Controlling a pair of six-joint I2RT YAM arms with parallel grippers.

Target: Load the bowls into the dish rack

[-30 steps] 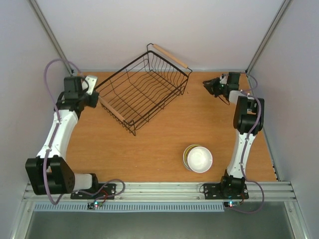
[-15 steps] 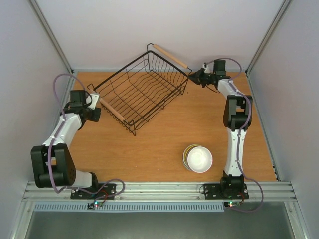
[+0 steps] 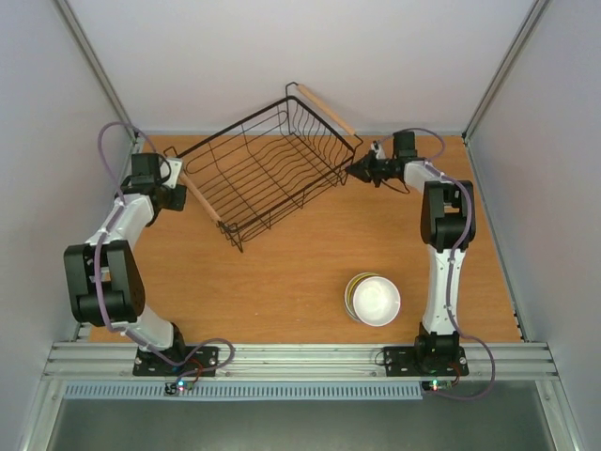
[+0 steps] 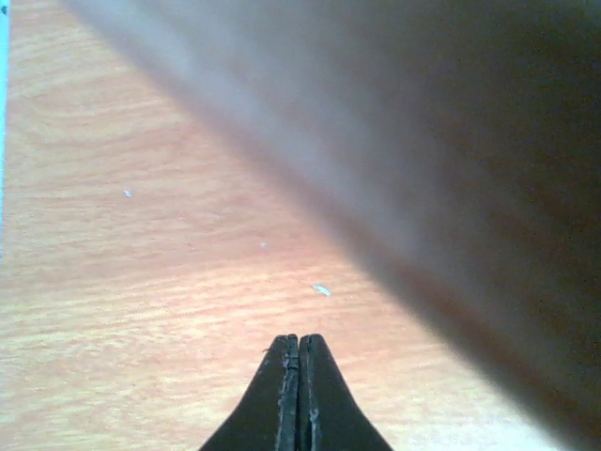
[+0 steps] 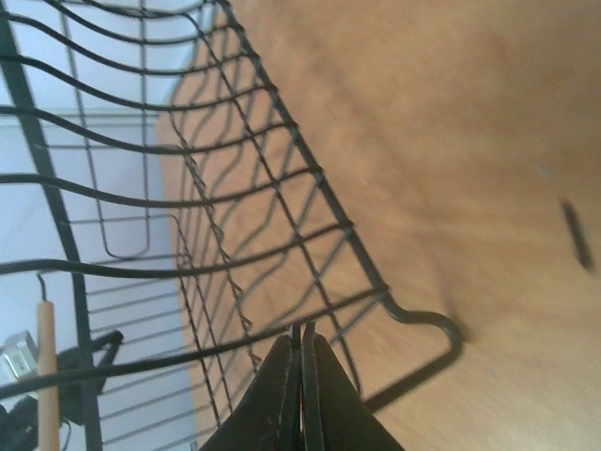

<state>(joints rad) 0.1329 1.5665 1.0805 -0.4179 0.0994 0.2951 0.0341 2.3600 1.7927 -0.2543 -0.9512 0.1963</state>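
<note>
The dish rack (image 3: pixel 268 169), a black wire basket with two wooden bar handles, stands at an angle at the back middle of the table. It fills the left of the right wrist view (image 5: pixel 188 188). A stack of bowls (image 3: pixel 376 299) sits at the front right, with a white bowl on top and a yellow-green rim under it. The other bowls are hidden in the stack. My left gripper (image 3: pixel 178 191) is shut and empty beside the rack's left handle, low over the wood (image 4: pixel 299 343). My right gripper (image 3: pixel 353 173) is shut, its tips against the rack's right corner wires (image 5: pixel 302 331).
The table's back edge and grey walls close in behind the rack. A blurred dark shape (image 4: pixel 470 141) fills the upper right of the left wrist view. The metal rail (image 3: pixel 300 357) runs along the near edge.
My right gripper has swung left from the back right corner to the rack's right corner. The rack has shifted and turned a little. My left gripper has stayed by the left handle.
</note>
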